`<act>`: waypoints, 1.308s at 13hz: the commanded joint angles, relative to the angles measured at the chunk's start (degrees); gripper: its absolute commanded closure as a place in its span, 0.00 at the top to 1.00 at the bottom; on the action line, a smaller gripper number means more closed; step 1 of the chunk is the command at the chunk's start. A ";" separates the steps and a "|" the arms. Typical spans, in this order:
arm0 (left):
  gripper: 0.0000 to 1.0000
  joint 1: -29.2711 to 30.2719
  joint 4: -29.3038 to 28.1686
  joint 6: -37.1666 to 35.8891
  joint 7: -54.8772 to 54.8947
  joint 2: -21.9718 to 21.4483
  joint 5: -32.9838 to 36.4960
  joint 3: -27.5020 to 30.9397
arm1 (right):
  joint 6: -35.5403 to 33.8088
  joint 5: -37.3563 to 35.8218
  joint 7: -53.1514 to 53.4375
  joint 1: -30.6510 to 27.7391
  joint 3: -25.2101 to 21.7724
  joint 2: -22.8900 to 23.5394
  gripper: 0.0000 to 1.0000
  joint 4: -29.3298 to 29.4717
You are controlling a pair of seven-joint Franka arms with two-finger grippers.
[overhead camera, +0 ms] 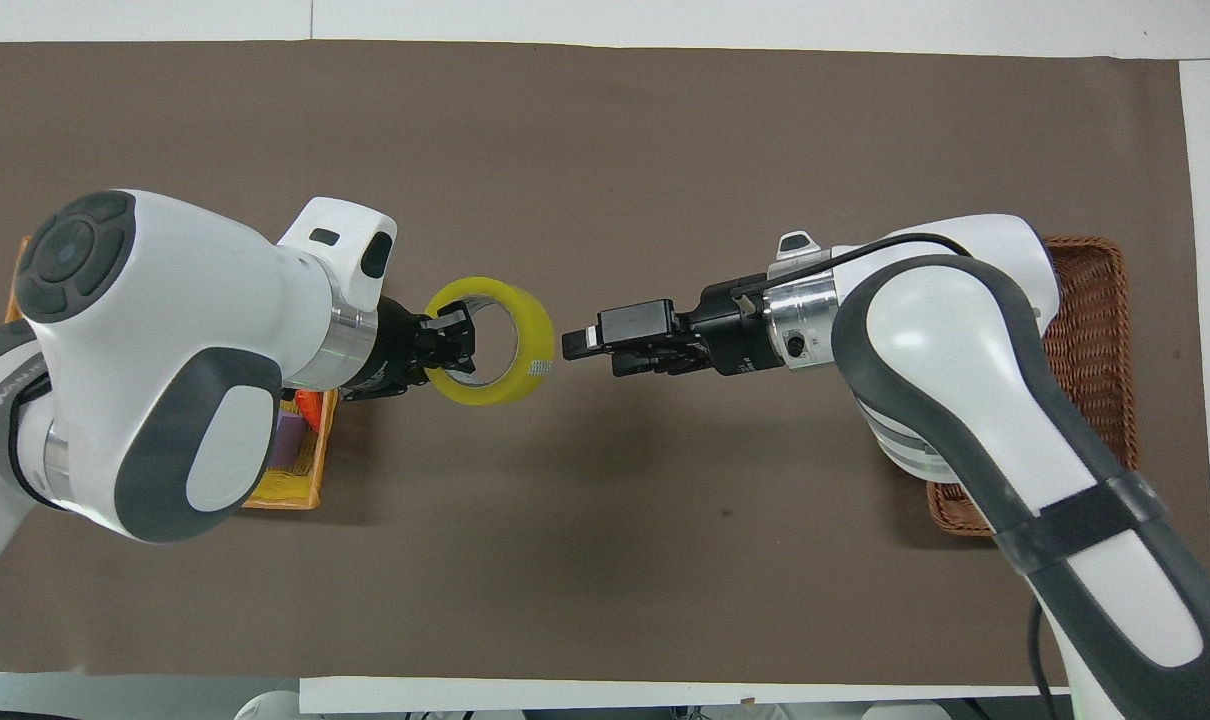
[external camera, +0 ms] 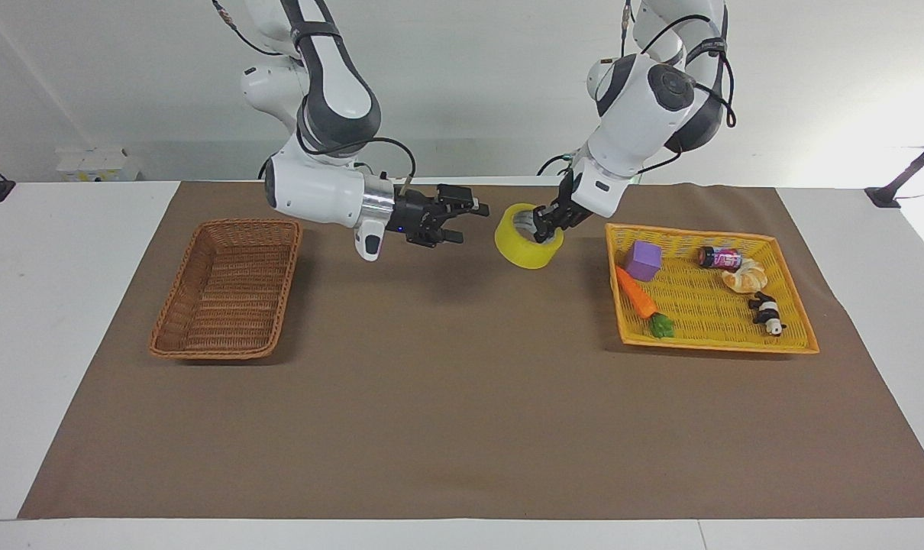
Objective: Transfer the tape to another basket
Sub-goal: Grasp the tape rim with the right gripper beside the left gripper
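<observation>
The yellow tape (external camera: 517, 248) is in the air, over the brown mat beside the yellow tray. My left gripper (external camera: 544, 221) is shut on its rim, with one finger inside the core. In the overhead view the tape (overhead camera: 537, 335) hangs from the left gripper (overhead camera: 455, 340). My right gripper (external camera: 466, 221) is open and empty, pointed at the tape with a small gap to it; in the overhead view the right gripper (overhead camera: 577, 345) is just short of the roll. The brown wicker basket (external camera: 202, 233) stands empty at the right arm's end and also shows in the overhead view (overhead camera: 1085, 330).
A shallow yellow-orange tray (external camera: 706, 233) at the left arm's end holds a purple cube (external camera: 643, 260), a carrot (external camera: 636, 294), a small can (external camera: 720, 257), a bread piece (external camera: 744, 276) and a panda toy (external camera: 767, 313). The brown mat (external camera: 447, 397) covers the table.
</observation>
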 commanded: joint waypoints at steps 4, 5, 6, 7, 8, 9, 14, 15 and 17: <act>0.00 -0.66 -1.64 0.36 -0.77 -1.94 -1.17 0.64 | 6.04 3.21 2.02 5.07 -0.05 0.28 0.99 1.09; 0.00 -0.66 -1.64 0.28 -0.77 -1.94 -1.17 0.64 | 7.53 3.03 1.06 5.86 -0.05 0.37 0.99 1.09; 0.00 -0.66 -1.64 0.11 -0.77 -1.94 -1.17 0.64 | 8.07 2.94 0.27 6.22 -0.05 0.72 0.99 1.18; 0.00 -0.66 -1.64 0.10 -0.95 -1.94 -1.17 0.64 | 8.08 2.94 -0.70 6.31 -0.05 1.42 0.99 1.36; 0.00 -0.66 -1.64 0.36 -1.64 -1.94 -1.17 0.64 | 7.99 2.86 -1.66 6.22 0.04 2.21 0.99 1.71; 0.00 -0.66 -1.64 0.28 -1.82 -1.94 -1.17 0.55 | 7.99 2.86 -2.54 6.22 -0.05 2.65 0.99 2.23; 0.00 -0.66 -1.64 0.10 -1.74 -1.94 -1.17 0.64 | 9.13 3.65 -2.73 5.87 -0.05 5.02 0.99 5.04; 0.00 -0.66 -1.64 0.19 -1.65 -1.94 -1.17 0.55 | 9.13 3.99 -2.73 5.78 -0.05 5.46 0.99 5.57; 0.00 -0.66 -1.64 0.10 -1.74 -1.94 -1.17 0.55 | 9.13 4.26 -2.73 5.87 -0.05 5.47 0.99 5.58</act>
